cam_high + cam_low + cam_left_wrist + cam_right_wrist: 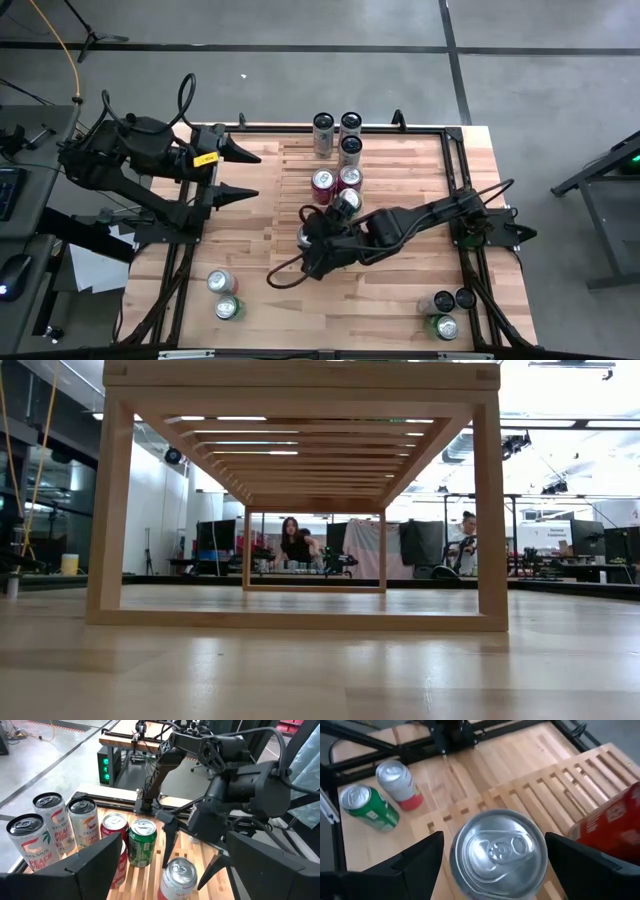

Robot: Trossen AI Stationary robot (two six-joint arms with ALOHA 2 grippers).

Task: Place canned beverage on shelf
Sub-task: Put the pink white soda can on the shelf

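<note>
The shelf point(400, 170) is a pale slatted rack standing on legs on the tabletop; the low view shows it edge-on point(300, 490). Several cans stand on it, among them white ones point(323, 130) and red ones point(322, 183). A silver-topped can point(498, 851) stands upright on the slats at the shelf's near left part, and also shows in the left wrist view point(178, 872). My right gripper point(308, 240) is open, pointing down, with one finger on either side of this can. My left gripper point(250, 172) is open and empty at the table's left side, pointing toward the shelf.
Two cans point(224, 295) stand on the bare tabletop near the front left, and three point(447, 310) near the front right. A black metal frame point(455, 180) runs around the table. A loose cable point(285, 275) loops beside my right arm.
</note>
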